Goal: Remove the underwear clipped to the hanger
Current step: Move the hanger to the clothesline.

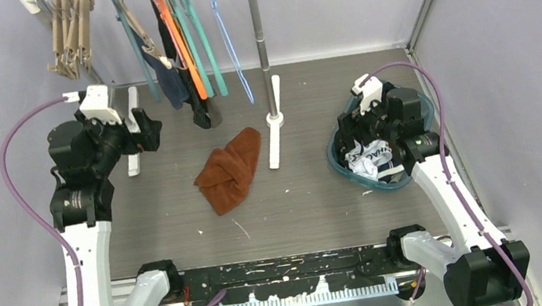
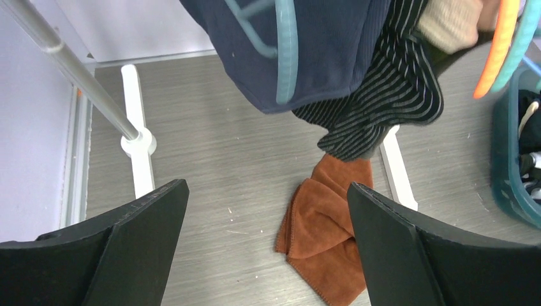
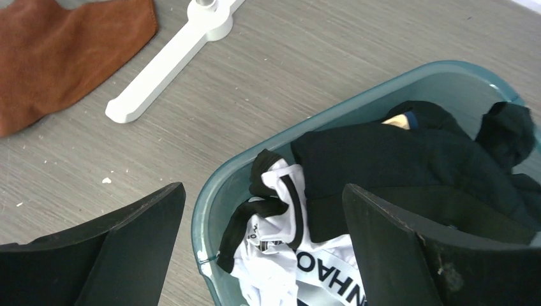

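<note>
A dark navy underwear [image 1: 170,83] and a black striped one [image 1: 198,107] hang from hangers on the rack. In the left wrist view the navy one [image 2: 332,51] is behind a teal hanger [image 2: 287,57]. The striped one [image 2: 383,102] hangs beside it, with a cream waistband [image 2: 450,22] above. My left gripper [image 1: 152,130] is open and empty, left of and below them [image 2: 268,188]. My right gripper [image 1: 355,140] is open and empty over a teal basket [image 1: 336,162]. That basket [image 3: 220,191] holds black garments [image 3: 395,159] and white underwear [image 3: 306,261].
A rust-brown cloth [image 1: 230,170] lies on the table between the arms. The rack's pole [image 1: 261,43] stands on white feet [image 1: 275,129], with another foot [image 1: 131,136] by the left gripper. Beige hangers [image 1: 71,37] and orange, teal and blue ones hang on the rail. Walls close in at both sides.
</note>
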